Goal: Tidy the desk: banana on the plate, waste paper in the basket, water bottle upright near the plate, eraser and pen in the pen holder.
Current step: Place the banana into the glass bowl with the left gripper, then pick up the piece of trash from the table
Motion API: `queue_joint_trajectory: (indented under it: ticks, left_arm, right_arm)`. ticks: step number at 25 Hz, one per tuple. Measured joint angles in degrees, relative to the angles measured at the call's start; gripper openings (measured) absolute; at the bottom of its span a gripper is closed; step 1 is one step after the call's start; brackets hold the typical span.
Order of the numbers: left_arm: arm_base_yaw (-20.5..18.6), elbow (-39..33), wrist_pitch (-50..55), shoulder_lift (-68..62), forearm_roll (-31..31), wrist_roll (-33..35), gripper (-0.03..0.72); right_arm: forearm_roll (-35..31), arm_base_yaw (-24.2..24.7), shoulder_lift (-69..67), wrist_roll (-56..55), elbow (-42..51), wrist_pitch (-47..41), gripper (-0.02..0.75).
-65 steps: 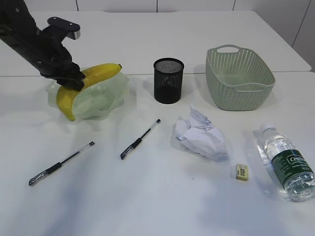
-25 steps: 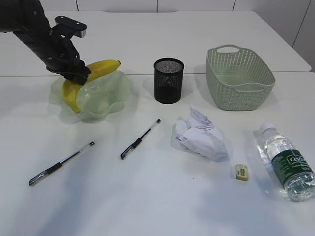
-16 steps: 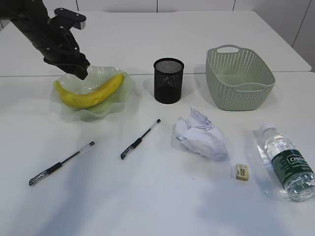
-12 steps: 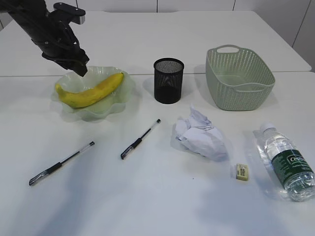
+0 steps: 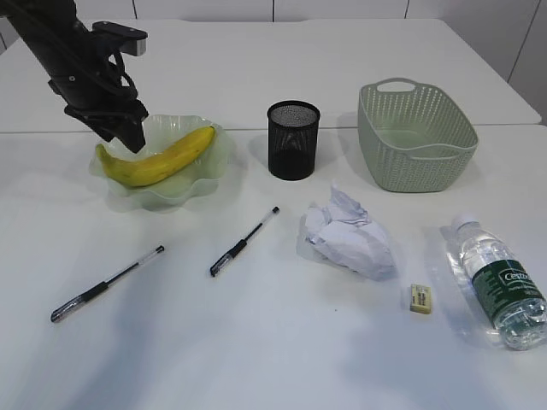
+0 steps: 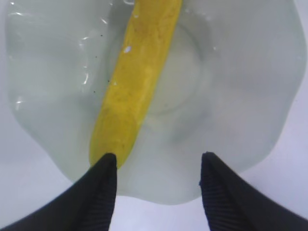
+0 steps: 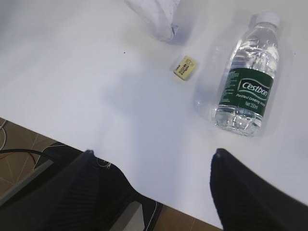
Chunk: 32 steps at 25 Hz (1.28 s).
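The banana lies in the pale green wavy plate; both show in the left wrist view, banana, plate. My left gripper is open and empty just above the plate's back left rim. Two pens lie on the table. The crumpled paper, eraser and lying water bottle sit at the right. The black mesh pen holder and green basket stand at the back. My right gripper is open and empty above the table's front edge, out of the exterior view.
The right wrist view shows the eraser, the bottle and a corner of the paper on the white table, with the table edge and floor below.
My left gripper let go of the banana, which dropped flat into the plate. The gripper then stayed just above the plate, open.
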State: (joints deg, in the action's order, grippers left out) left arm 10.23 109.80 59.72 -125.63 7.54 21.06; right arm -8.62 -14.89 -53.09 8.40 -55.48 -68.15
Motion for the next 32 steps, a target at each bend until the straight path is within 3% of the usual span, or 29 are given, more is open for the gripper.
queue_joint_trajectory:
  ticks: [10, 26, 32]
  left_arm:
    - [0.0, 0.1, 7.53, 4.08, 0.9, -0.84, 0.401]
    - [0.0, -0.01, 10.67, 9.09, -2.67, -14.44, 0.401]
    - [0.0, -8.1, 10.76, 15.4, -6.11, -16.51, 0.4]
  right_arm:
    - [0.0, 0.0, 0.0, 0.0, 0.0, 0.0, 0.536]
    - [0.0, 0.0, 0.0, 0.0, 0.0, -0.65, 0.536]
    - [0.0, 0.0, 0.0, 0.0, 0.0, -0.87, 0.536]
